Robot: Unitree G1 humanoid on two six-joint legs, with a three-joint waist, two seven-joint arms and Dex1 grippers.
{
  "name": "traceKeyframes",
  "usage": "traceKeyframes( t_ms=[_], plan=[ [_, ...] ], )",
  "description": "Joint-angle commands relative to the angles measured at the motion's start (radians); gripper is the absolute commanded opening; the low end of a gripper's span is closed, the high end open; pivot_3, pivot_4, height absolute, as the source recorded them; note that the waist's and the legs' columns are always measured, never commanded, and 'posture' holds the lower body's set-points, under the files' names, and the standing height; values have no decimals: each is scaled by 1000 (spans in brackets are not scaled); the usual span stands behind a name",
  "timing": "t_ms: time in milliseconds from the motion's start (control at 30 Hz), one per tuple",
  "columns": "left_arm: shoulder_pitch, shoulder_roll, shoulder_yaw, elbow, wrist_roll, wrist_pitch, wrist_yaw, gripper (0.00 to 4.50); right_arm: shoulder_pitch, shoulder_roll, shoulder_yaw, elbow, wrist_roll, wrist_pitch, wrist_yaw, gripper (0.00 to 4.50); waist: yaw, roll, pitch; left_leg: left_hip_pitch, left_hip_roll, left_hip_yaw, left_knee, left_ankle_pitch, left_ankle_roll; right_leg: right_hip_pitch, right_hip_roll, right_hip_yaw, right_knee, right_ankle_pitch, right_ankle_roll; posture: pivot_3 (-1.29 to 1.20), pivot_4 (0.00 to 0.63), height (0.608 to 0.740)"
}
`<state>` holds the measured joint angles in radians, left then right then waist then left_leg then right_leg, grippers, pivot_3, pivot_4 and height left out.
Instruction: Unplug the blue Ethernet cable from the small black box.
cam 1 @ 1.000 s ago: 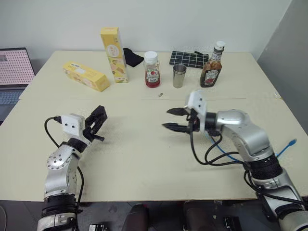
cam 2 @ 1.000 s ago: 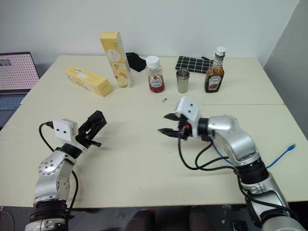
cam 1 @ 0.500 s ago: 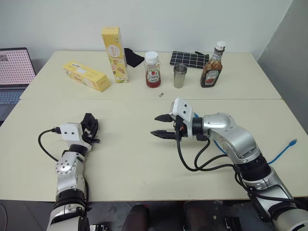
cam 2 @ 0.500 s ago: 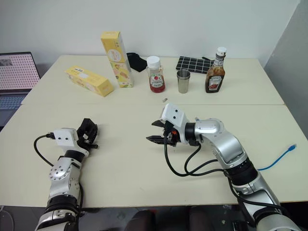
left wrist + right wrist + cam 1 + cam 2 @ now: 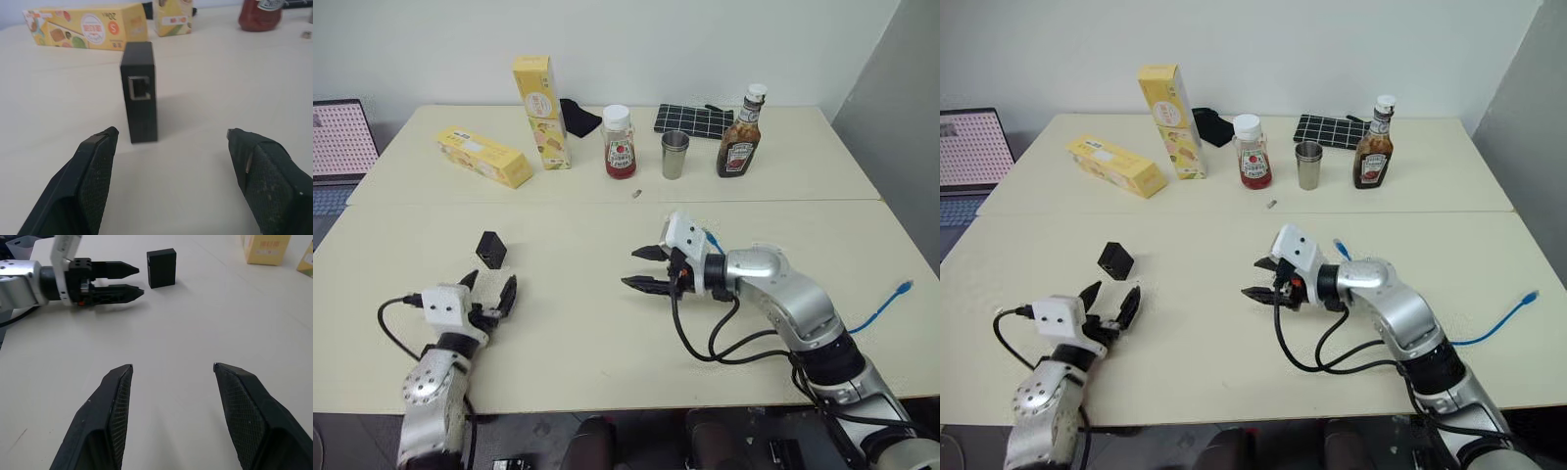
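A cream-coloured table (image 5: 607, 323) carries a row of items along its far half. A tall yellow carton (image 5: 542, 112) stands upright; a second yellow carton (image 5: 484, 156) lies flat, to its left. A black cloth (image 5: 579, 117) lies just behind the upright carton. A red-filled jar with a white lid (image 5: 619, 143) stands beside a metal cup (image 5: 674, 155). A brown sauce bottle (image 5: 741, 145) stands to the right of the cup, in front of a black mat with a white grid (image 5: 693, 119). A small metallic object (image 5: 635, 194) lies in front of the jar. A laptop (image 5: 337, 147) shows at the left edge.
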<state>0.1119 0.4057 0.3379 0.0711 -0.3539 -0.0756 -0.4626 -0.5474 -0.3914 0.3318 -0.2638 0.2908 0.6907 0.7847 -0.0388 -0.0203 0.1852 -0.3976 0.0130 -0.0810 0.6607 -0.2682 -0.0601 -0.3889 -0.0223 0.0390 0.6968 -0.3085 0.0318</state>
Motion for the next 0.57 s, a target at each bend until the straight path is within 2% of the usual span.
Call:
traceKeyframes(
  t_ms=[33,300,567],
  plan=[
    [54,89,30,-151,-52,157,-37,3782,34,-39,-74,-79,22,15,-13,2783,3,0,0,0,0,-1,0,0,0,0,0,0,0,0,0,0,150,740],
    [130,284,146,-333,-74,267,-123,3782,74,-192,-317,-23,92,94,-11,2783,9,0,0,1,-1,0,0,0,0,1,3,-1,0,0,0,0,150,740],
    [110,348,204,-357,-148,335,-210,3782,97,-319,-362,30,78,69,22,2783,6,0,0,1,-1,3,-1,0,0,1,3,-1,-1,0,0,0,150,740]
  ],
)
